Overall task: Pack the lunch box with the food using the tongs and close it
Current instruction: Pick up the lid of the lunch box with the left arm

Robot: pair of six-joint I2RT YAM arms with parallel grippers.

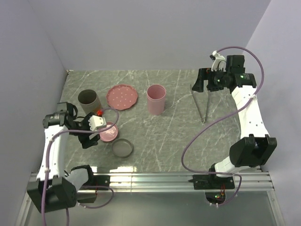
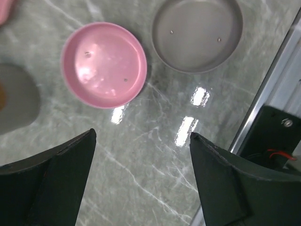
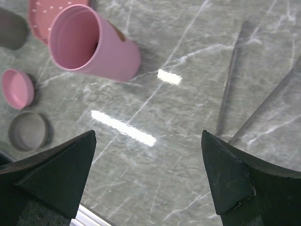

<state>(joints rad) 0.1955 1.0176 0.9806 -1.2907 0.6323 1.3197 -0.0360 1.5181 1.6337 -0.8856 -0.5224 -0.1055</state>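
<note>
1. The pink container (image 1: 155,99) stands upright mid-table with its mouth open, and every place below is given from it as the top view shows it.
2. The tongs (image 1: 200,103) lie flat on the table (image 1: 160,141) to its right, well apart from it. Their arms join at the near end and spread toward the far side.
3. The right gripper (image 1: 203,84) hangs over the spread far ends of the tongs, to the right of the container. Its jaws are spread wide with nothing between them, and the tongs are ungripped.
4. The pink dotted plate (image 1: 122,96) sits just left of the container, and the grey container (image 1: 89,100) stands further left.
5. A small red-orange part of the left gripper shows by the near-right foot of the grey container in the top view.
6. The pink lid (image 1: 108,133) lies near-left of the container, with the grey lid (image 1: 122,148) just nearer, beside it.
7. The left gripper (image 1: 91,134) hovers at the pink lid's left edge, jaws parted wide and empty over bare table.
</note>
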